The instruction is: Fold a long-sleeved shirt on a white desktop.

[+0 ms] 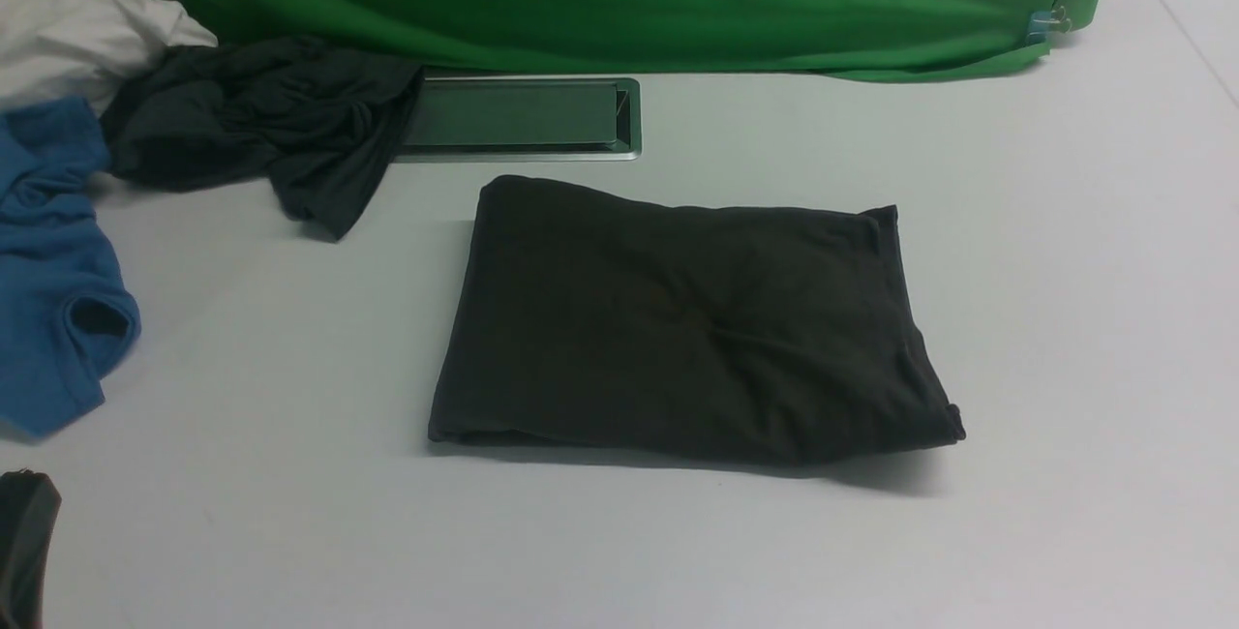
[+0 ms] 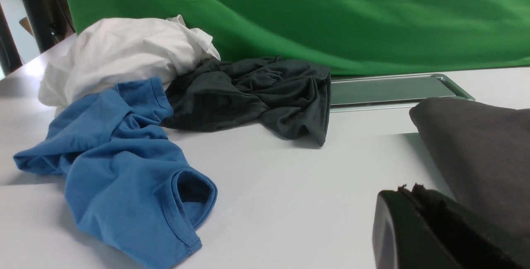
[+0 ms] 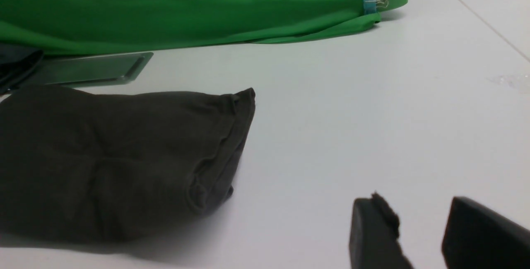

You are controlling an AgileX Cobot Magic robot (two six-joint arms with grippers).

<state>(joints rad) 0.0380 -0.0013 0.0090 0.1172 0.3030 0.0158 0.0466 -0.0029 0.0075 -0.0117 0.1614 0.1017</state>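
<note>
The folded long-sleeved shirt [image 1: 692,319] was seen mid-desktop [image 1: 1065,319], apart from the closed left gripper [image 2: 408,194] and the parted, empty right gripper [image 3: 422,223].

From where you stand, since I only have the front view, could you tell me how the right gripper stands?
Observer: The right gripper is open, empty, hovering over the desktop beside the shirt.
Operator: Thank you. And is the left one holding anything?
Observer: No, the left gripper is shut on nothing, well to the left of the shirt.
Operator: Is there anything behind the white garment that I can't see?
Observer: Yes, past the white garment the desktop ends, with dark posts beyond it.
</note>
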